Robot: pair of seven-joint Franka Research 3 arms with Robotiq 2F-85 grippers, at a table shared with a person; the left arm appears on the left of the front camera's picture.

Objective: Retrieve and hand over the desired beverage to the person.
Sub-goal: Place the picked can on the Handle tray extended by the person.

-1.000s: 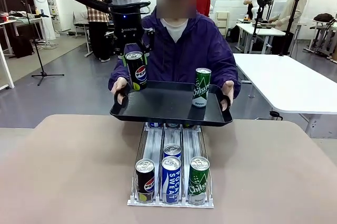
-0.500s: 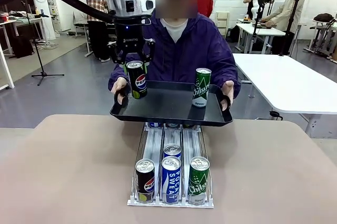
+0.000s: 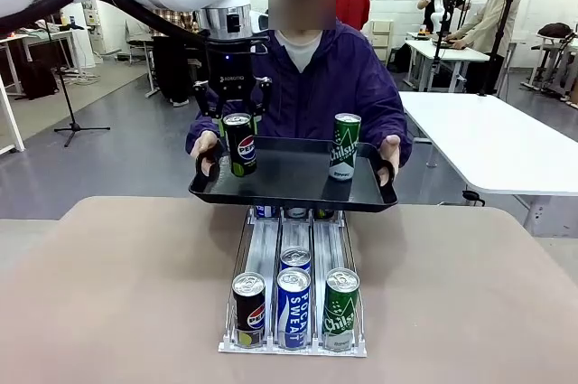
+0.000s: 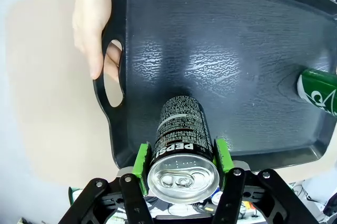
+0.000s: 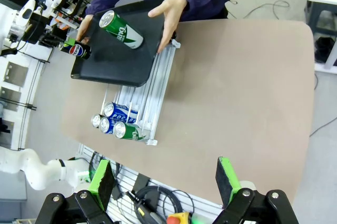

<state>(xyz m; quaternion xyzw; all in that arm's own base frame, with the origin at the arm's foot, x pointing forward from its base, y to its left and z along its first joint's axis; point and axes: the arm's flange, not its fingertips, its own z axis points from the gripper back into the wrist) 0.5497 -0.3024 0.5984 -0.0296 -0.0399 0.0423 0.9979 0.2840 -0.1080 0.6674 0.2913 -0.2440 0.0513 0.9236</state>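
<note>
Left hand (image 4: 180, 167) clamps black Pepsi can (image 4: 181, 142) (upright), over tray (image 4: 221, 50)

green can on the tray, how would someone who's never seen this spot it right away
Find the black tray the person holds above the table's far edge. Two cans are on it: the green can stands free near its right handle, while the black can at the left is clamped in the left hand.

Glossy metal Pepsi can (image 4: 181, 153); black plastic tray (image 4: 221, 55), grained and slightly shiny; matt, smooth tan bench (image 3: 117, 285).
</note>
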